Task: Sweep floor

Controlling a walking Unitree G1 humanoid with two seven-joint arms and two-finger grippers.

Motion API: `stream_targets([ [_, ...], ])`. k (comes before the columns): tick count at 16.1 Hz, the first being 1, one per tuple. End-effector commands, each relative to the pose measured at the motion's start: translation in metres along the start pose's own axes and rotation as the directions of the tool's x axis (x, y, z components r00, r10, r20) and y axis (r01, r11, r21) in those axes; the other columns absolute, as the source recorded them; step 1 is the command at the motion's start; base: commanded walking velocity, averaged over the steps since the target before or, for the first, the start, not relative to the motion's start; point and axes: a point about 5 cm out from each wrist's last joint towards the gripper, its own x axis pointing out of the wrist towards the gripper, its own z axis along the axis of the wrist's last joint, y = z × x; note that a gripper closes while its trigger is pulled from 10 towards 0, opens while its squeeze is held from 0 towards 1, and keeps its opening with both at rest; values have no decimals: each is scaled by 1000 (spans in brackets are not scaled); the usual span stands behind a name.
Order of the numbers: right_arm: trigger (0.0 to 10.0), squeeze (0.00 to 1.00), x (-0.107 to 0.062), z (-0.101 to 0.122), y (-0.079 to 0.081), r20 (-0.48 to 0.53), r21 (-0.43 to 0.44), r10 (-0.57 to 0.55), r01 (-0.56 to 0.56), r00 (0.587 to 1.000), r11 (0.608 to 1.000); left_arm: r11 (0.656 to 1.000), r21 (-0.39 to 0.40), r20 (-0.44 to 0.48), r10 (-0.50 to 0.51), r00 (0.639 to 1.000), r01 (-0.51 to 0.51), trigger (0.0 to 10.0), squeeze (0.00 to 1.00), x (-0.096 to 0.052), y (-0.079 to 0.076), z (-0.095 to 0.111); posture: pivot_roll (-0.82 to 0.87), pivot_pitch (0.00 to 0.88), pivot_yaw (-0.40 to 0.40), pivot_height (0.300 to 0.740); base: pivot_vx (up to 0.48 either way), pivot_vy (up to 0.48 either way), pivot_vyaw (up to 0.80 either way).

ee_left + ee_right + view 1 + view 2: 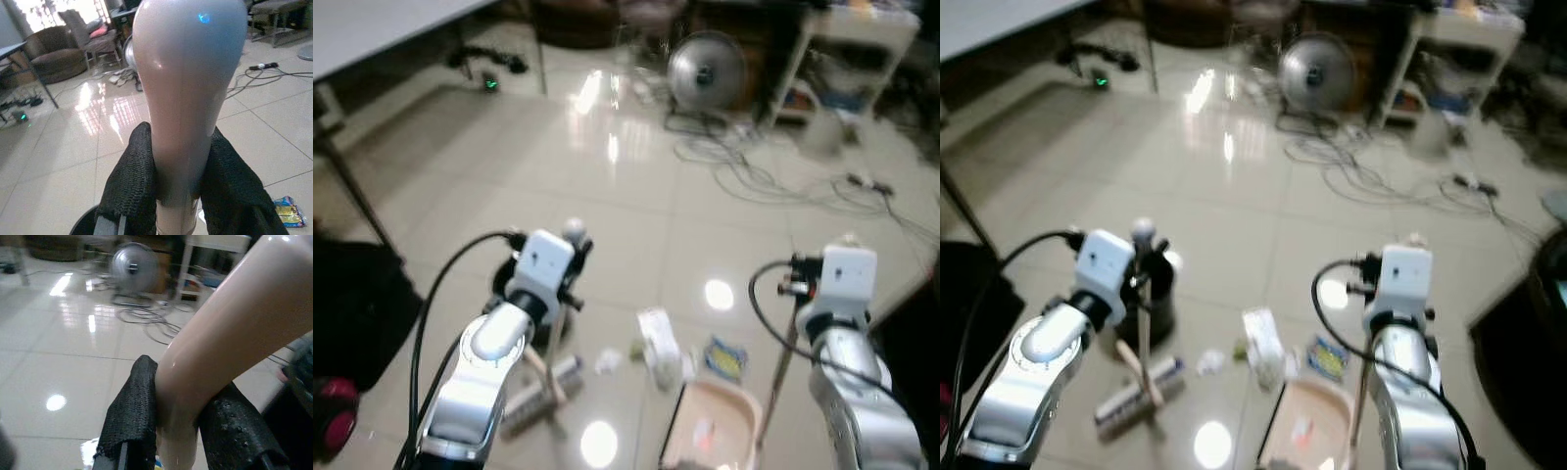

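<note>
My left gripper [178, 181] is shut on the pale pink broom handle [188, 88], which runs down to the broom head [1136, 394] on the tiled floor. My right gripper [178, 418] is shut on the beige dustpan handle [230, 328]; the dustpan [713, 423] rests on the floor between my arms. Litter lies just beyond the pan: a white crumpled wrapper [656, 338], a blue and yellow packet [725, 357] and small scraps [608, 362].
A black round bin [1154, 299] stands beside the broom. A fan [706, 69] and tangled cables [773, 176] lie ahead. A table [372, 29] is at far left, a white shelf [852, 39] at far right, a dark object [357, 304] at my left.
</note>
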Motion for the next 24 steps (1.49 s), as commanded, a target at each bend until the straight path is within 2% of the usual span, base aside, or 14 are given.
stream_targets([
  [1,10000,0,1,14,-7,76,22,-44,42,996,999,1000,17,85,19,996,-20,10000,0,2,1,14,2,21,-42,740,0,0,-800],
  [4,10000,0,0,17,-2,105,61,3,-9,995,998,997,31,129,60,990,-65,10000,0,4,8,20,1,14,-40,740,0,0,-673],
  [8,10000,0,-2,19,9,124,64,59,-68,990,996,996,37,142,74,987,-80,10000,0,6,12,22,-2,6,-35,740,236,0,0],
  [12,10000,0,-2,21,11,140,72,82,-93,987,993,996,34,140,74,987,-79,10000,0,5,11,21,0,9,-36,740,352,0,0],
  [16,10000,0,-2,22,14,141,31,107,-112,984,993,996,39,132,70,989,-75,10000,0,4,11,20,1,11,-36,740,354,0,0],
  [18,10000,0,-2,21,18,140,-2,143,-144,980,990,996,45,128,70,989,-77,10000,0,4,11,19,2,14,-36,740,356,0,800],
  [20,10000,0,-2,22,20,156,11,145,-148,977,989,996,47,128,70,989,-76,10000,0,4,11,19,2,13,-36,740,354,0,800],
  [21,10000,0,-2,21,19,143,45,132,-140,981,989,996,47,126,68,990,-75,10000,0,4,11,18,1,14,-36,740,356,0,0],
  [24,10000,0,-2,20,18,137,42,134,-140,981,989,998,39,89,40,995,-43,10000,0,4,6,13,3,16,-34,740,319,0,0],
])
